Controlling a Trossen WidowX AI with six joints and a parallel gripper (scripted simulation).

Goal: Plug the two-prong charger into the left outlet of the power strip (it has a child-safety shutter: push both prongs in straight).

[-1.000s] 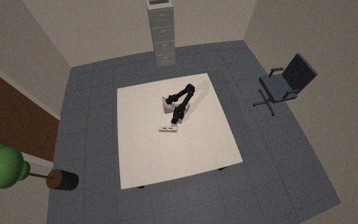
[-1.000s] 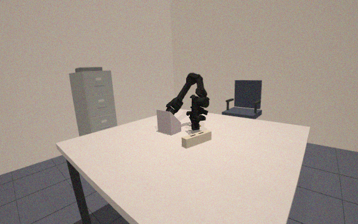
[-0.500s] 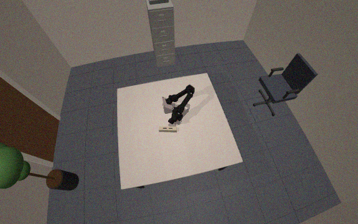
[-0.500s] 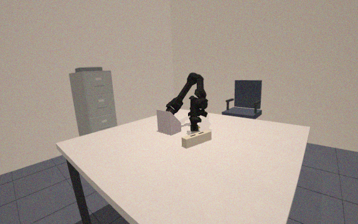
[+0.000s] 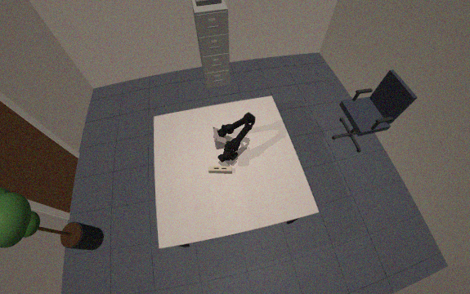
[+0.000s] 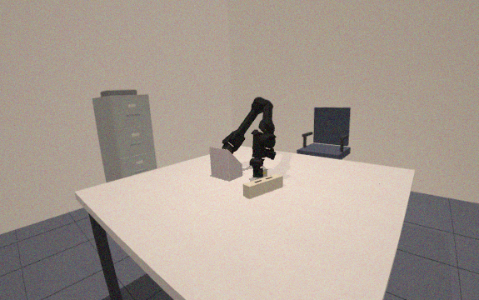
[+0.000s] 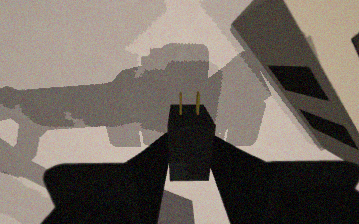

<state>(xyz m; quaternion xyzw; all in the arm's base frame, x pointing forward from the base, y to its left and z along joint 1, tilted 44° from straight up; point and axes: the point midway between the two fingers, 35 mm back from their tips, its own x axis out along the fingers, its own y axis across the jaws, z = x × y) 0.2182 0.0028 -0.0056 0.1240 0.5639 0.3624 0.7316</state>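
The gripper is clenched on the black charger, whose body sits between the fingertips. Two thin, brass-coloured prongs stick out past the fingers, side by side and bare along their visible length — the charger is out of the outlets. The power strip lies on the white table, dark slots in its top, and the gripper is near one long side of it. In the wrist view the strip slants across the right side, apart from the prongs. The arm bends at a high elbow, its last part reaching down toward the table. A grey block stands beside the arm's base; the cabinet and chair are well apart from the strip.
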